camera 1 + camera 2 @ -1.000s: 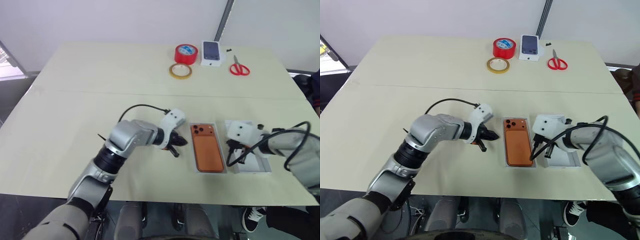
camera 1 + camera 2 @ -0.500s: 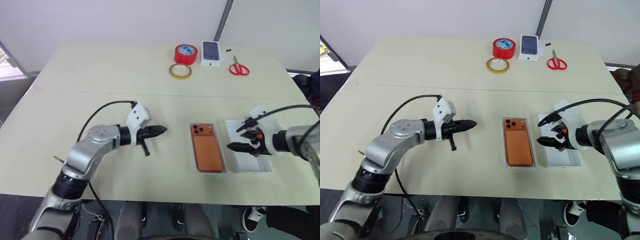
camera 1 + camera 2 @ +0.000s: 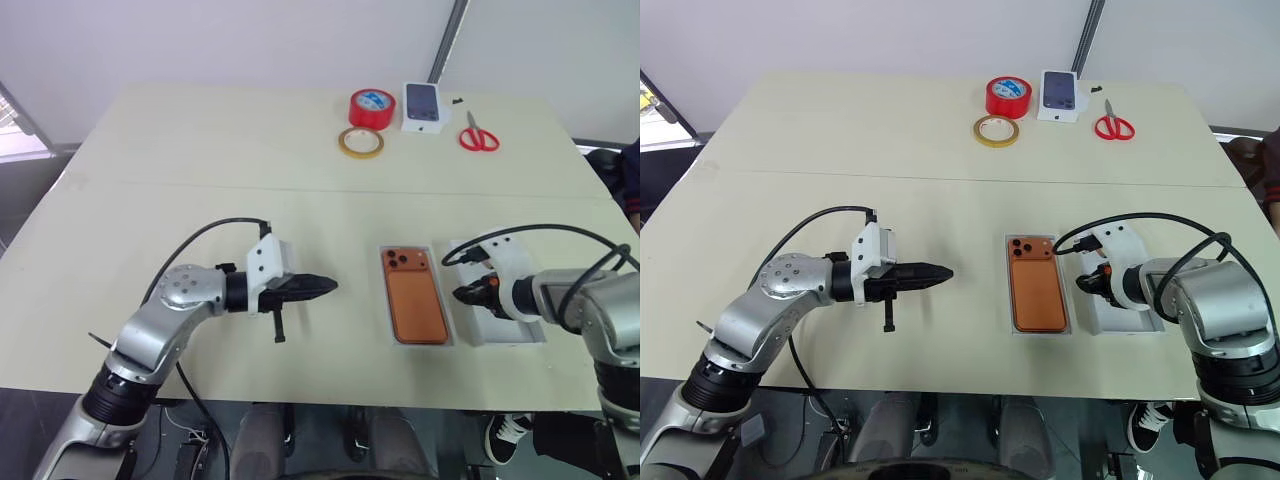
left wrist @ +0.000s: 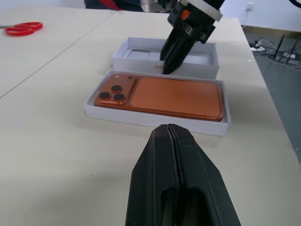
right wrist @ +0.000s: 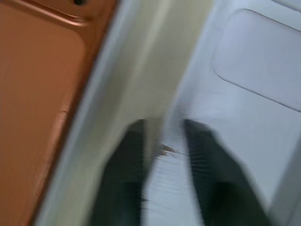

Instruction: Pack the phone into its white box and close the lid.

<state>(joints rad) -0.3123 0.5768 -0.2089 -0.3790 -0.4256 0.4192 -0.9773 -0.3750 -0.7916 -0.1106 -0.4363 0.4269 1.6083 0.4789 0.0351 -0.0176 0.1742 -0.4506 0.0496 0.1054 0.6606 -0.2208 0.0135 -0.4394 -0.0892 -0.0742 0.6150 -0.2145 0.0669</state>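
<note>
The orange phone (image 3: 415, 305) lies camera side up inside the white box (image 3: 382, 300), a shallow tray near the table's front edge. Just right of it sits the lid (image 3: 500, 330), upturned, with an oval recess in its floor. My right gripper (image 3: 462, 294) is closing on the lid's wall nearest the box. In the right wrist view one finger (image 5: 122, 165) stands outside that wall and the other inside. My left gripper (image 3: 330, 285) is shut on nothing, hovering left of the box and pointing at it; the left wrist view looks over the phone (image 4: 176, 96).
At the table's far edge lie a red tape roll (image 3: 372, 107), a yellowish tape ring (image 3: 360, 142), a small white carton printed with a dark phone (image 3: 423, 105) and red scissors (image 3: 479, 135). A narrow strip of table separates box and lid.
My left gripper drew back leftward from the box, staying shut. My right gripper opened over the lid and is now closing on the lid's wall.
</note>
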